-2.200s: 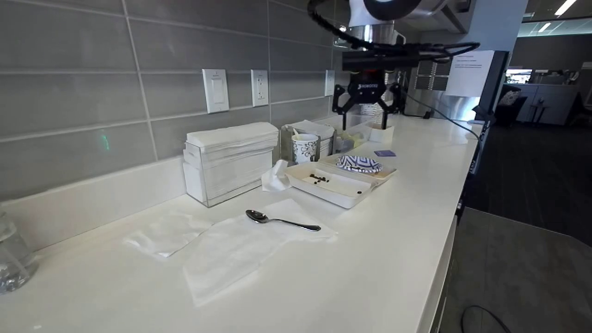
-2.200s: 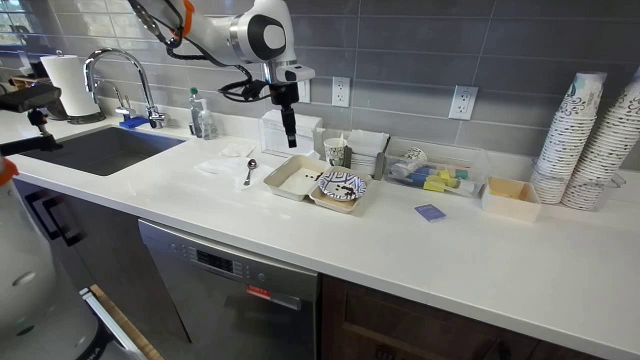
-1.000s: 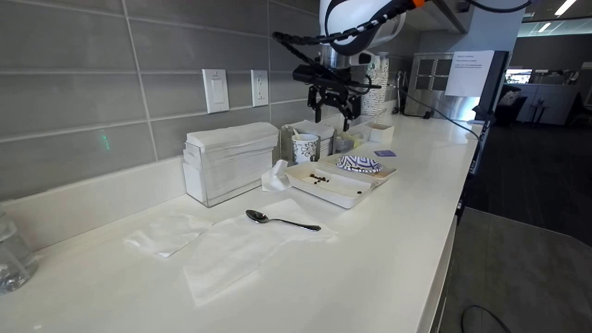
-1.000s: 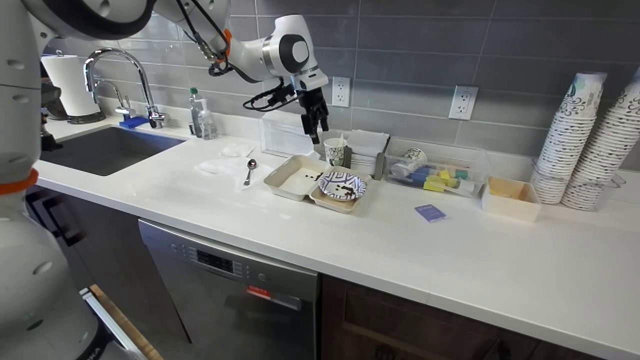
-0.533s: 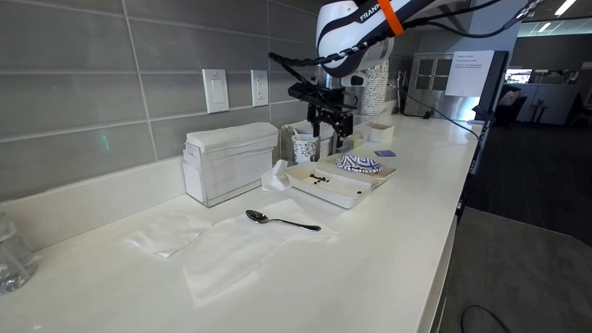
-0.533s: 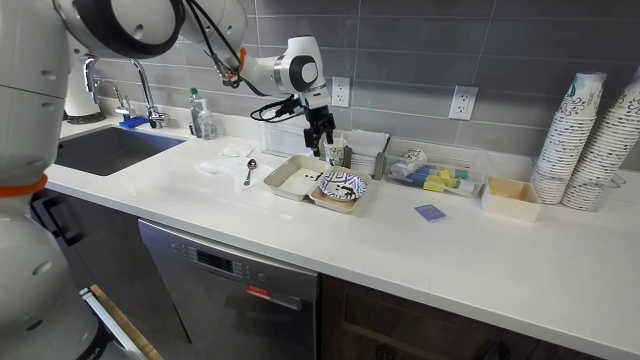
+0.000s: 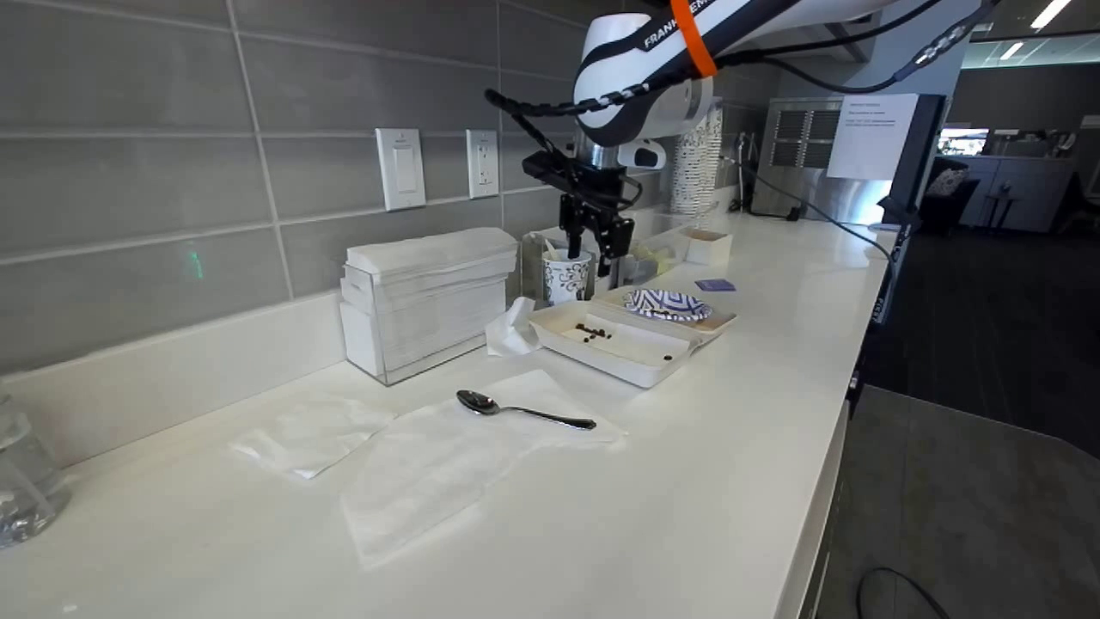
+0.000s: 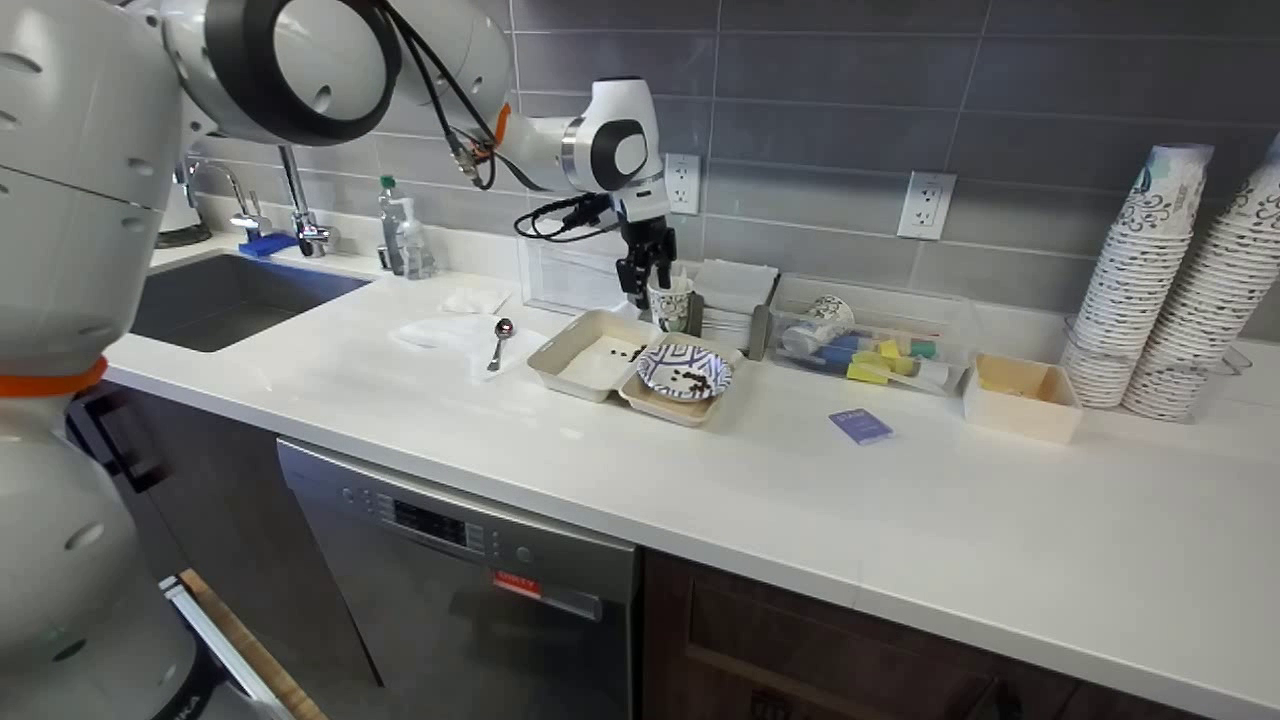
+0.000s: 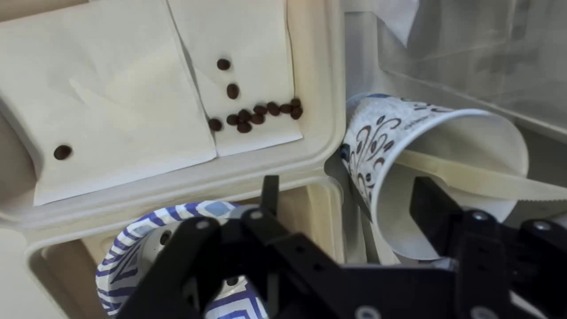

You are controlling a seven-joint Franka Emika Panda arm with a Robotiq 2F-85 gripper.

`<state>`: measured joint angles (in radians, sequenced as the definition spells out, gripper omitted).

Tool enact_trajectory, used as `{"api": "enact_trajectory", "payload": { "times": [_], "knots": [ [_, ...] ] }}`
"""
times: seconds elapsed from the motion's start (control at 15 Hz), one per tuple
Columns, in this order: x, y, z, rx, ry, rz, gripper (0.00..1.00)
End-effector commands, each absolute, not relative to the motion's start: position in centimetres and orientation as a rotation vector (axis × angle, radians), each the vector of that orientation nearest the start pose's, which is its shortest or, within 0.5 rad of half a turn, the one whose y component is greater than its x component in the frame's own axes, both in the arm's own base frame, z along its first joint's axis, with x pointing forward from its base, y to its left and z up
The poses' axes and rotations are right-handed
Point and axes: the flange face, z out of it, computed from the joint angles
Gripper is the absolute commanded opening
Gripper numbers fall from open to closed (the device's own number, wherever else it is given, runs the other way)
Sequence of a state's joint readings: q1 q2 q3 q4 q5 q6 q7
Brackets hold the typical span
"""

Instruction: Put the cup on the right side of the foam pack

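Note:
The cup is a whitish, tapered paper cup with a brown scroll print; it shows in both exterior views and in the wrist view. A pale plastic knife stands in it. The foam pack, an opened beige clamshell, lies beside the cup. My gripper is open and low over the cup. In the wrist view one finger overlaps the cup's mouth and the other overlaps the pack's edge. I cannot tell whether a finger is inside the cup.
A patterned plate with dark beans sits in the pack. A napkin box, a napkin stand, a clear bin and a white box line the wall. A spoon lies on napkins. Cup stacks stand farther off.
My open gripper has swung across toward the wall and come down from above the counter to the cup. The cup and the foam pack have not moved.

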<state>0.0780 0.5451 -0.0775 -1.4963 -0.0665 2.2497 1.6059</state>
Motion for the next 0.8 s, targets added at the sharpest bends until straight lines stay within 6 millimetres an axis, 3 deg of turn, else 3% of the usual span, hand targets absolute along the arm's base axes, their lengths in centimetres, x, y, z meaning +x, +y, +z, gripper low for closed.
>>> {"api": "enact_trajectory", "payload": {
  "times": [0.0,0.4,0.73],
  "knots": [
    [73.6,0.2,36.3,-2.100,2.148,-0.321,0.46],
    [74.2,-0.7,35.0,-2.042,2.134,-0.326,0.01],
    [73.6,0.1,38.2,-2.043,2.108,-0.354,0.01]
  ]
}}
